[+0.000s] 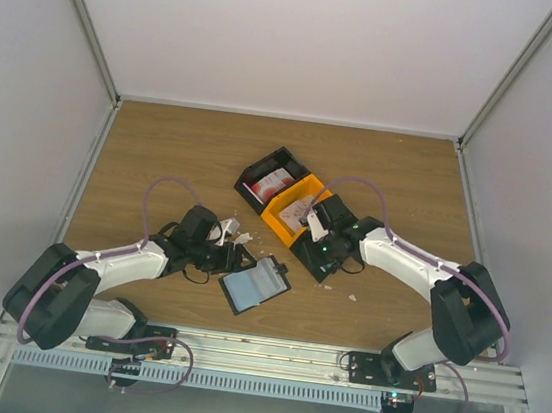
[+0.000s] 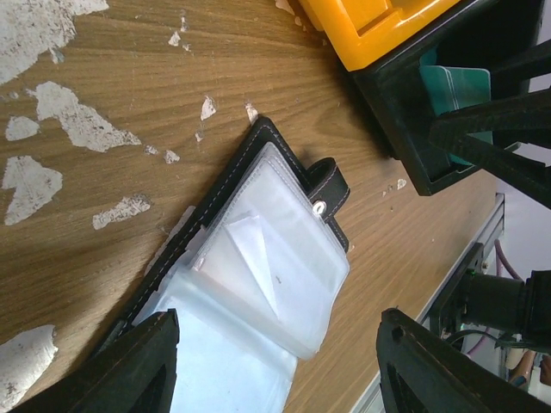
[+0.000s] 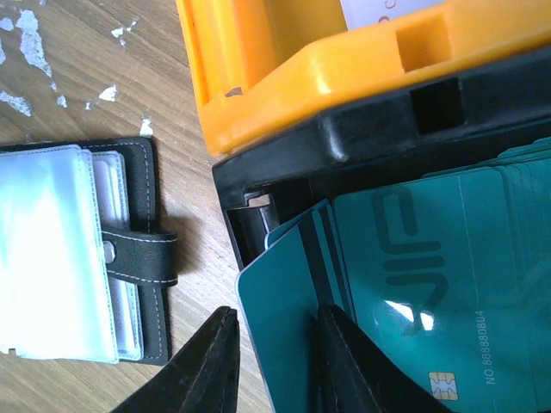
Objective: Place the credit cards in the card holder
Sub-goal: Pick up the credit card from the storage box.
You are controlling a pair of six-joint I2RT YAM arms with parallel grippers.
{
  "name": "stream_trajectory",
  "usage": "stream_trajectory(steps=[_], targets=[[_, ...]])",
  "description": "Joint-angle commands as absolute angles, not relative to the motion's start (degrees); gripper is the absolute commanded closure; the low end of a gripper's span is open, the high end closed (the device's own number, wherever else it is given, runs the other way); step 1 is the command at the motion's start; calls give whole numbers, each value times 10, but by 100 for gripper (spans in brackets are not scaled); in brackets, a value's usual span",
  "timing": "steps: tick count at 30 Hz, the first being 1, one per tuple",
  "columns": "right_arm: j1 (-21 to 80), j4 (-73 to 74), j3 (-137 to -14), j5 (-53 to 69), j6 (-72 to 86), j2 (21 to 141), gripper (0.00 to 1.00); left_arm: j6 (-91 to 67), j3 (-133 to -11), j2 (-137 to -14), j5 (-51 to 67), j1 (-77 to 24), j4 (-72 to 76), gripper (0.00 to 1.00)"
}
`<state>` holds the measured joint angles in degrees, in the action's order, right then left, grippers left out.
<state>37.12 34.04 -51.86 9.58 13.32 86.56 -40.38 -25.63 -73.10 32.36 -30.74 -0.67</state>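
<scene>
The card holder (image 1: 254,284) lies open on the table, its clear pale sleeves up, and it shows in the left wrist view (image 2: 258,258) and the right wrist view (image 3: 60,258). My left gripper (image 2: 275,344) is partly open just over the sleeves, empty; from above it (image 1: 237,259) is at the holder's left edge. My right gripper (image 3: 271,344) reaches into a black bin (image 3: 344,138) of teal credit cards (image 3: 430,258). Its jaws stand partly open astride one raised teal card (image 3: 284,327) that juts over the bin's wall. A gap shows at the left finger (image 3: 211,361).
An orange bin (image 1: 285,213) with pale cards stands beside the teal-card bin (image 1: 328,258). Another black bin (image 1: 260,169) behind it holds red-and-white cards (image 1: 277,181). White scraps (image 2: 77,125) dot the wood. The metal rail (image 1: 258,350) runs along the near edge.
</scene>
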Motion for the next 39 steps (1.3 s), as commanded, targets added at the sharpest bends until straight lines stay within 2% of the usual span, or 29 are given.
stream_trajectory(steps=[1, 17, 31, 39], targets=[[376, 352, -529, 113, 132, 848, 74, -397, -266, -737, 328, -305, 14, 35], [376, 348, -524, 130, 129, 833, 77, -401, -262, -741, 328, -306, 18, 35], [376, 343, -522, 127, 133, 832, 97, -402, -257, -742, 328, -306, 21, 36], [376, 357, -536, 113, 143, 800, 100, -402, -257, -737, 328, -306, 21, 35]])
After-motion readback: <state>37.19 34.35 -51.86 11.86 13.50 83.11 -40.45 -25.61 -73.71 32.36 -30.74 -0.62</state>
